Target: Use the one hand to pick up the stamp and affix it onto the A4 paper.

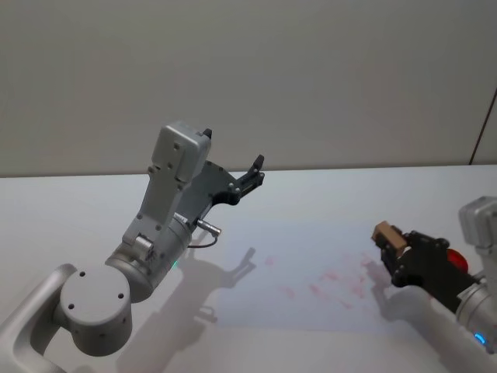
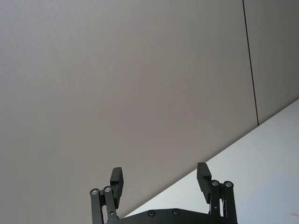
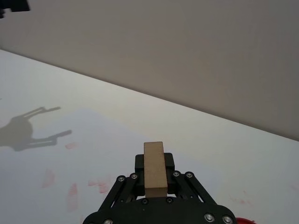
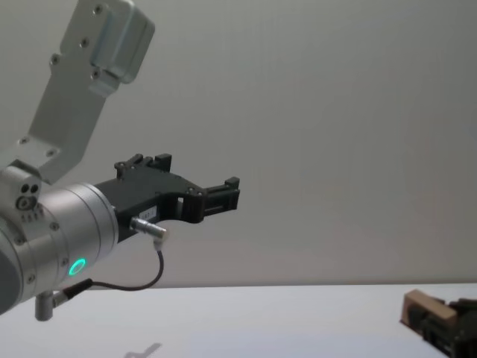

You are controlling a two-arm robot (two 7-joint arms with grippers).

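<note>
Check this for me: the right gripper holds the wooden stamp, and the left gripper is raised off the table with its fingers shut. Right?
Not quite. The left gripper is raised, but its fingers are open, standing well apart in the left wrist view. The right gripper does hold the stamp.

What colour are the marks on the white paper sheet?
Pinkish red marks on the white paper sheet, best seen in the head view.

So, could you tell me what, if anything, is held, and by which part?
The black right gripper clamps the light-brown wooden stamp by its sides; the left gripper is empty.
</note>
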